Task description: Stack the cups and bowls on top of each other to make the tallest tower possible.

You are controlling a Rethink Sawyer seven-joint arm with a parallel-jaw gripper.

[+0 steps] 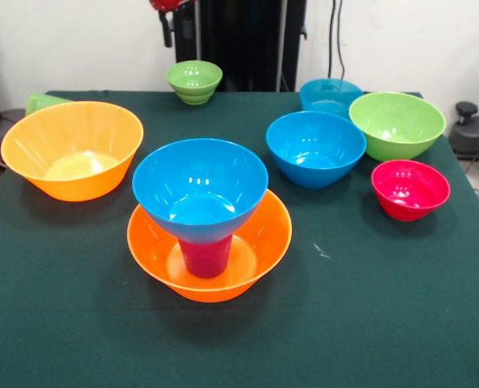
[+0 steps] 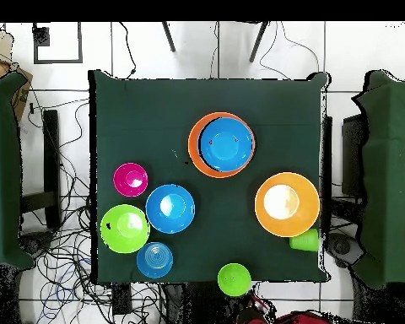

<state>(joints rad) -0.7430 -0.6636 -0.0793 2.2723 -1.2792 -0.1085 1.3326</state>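
Front camera faces me across the table (image 1: 53, 339), close and low; overhead looks straight down from farther; both share the tabletop.

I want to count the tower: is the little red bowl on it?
No, the red bowl sits alone on the table, apart from the tower.

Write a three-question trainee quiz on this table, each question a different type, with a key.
1. True or false: the blue bowl on the tower sits upright on the purple-magenta cup.
2. What lies beside the loose orange bowl? A) a red-pink bowl B) a light green cup C) a teal-blue bowl
3. Fill in: the tower's base is an ___ bowl.

Key: 1 true. 2 B, the light green cup on its side. 3 orange.
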